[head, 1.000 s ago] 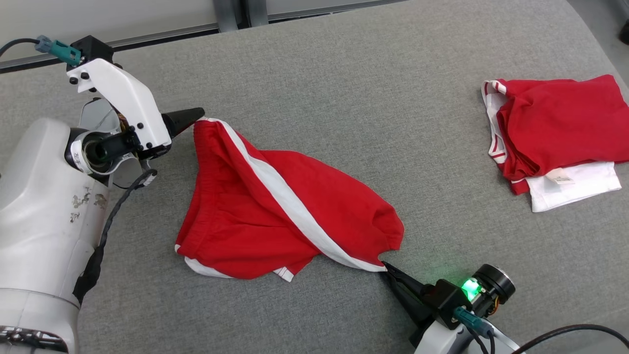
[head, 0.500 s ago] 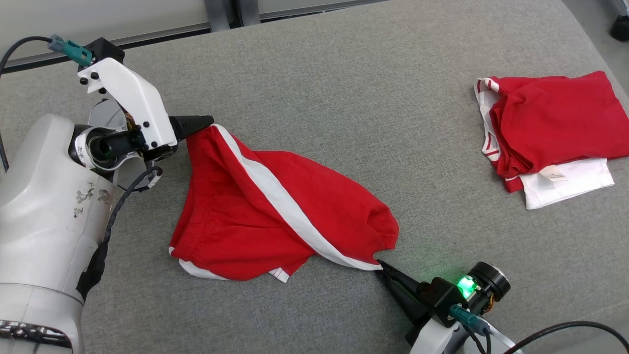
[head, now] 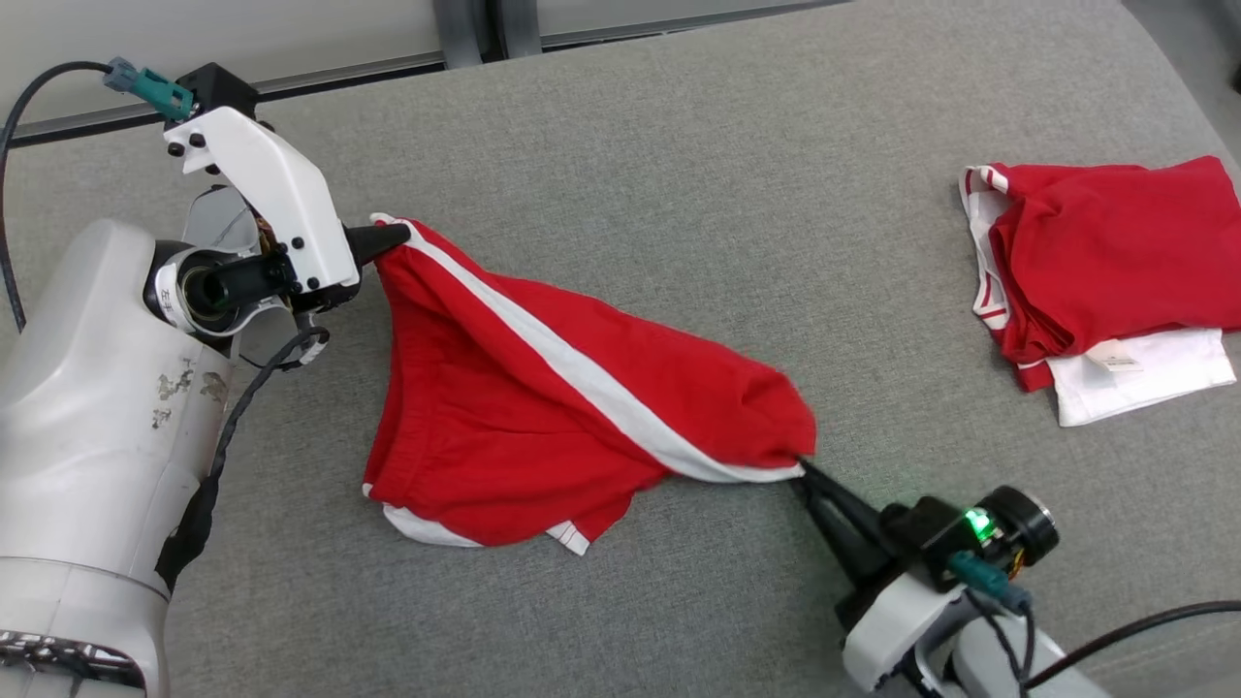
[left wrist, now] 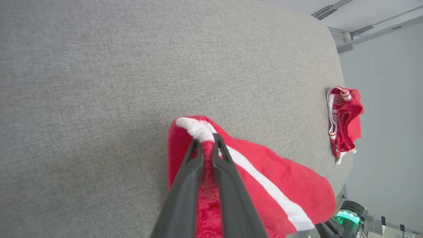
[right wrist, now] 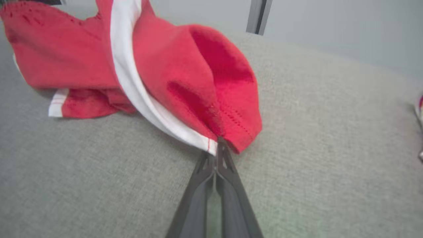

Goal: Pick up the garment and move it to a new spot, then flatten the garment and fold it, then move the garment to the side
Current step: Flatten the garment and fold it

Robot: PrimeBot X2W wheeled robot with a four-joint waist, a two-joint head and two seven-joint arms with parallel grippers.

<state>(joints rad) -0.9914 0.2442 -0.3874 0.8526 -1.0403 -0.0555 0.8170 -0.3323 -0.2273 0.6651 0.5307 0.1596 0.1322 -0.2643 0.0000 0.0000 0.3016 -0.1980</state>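
Red shorts lie diagonally along their white stripe: your left hand clenches its far end, your right hand its near end.

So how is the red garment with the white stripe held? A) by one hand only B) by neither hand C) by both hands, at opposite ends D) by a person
C: the left hand pinches one end of the red garment with the white stripe, the right hand the opposite corner.
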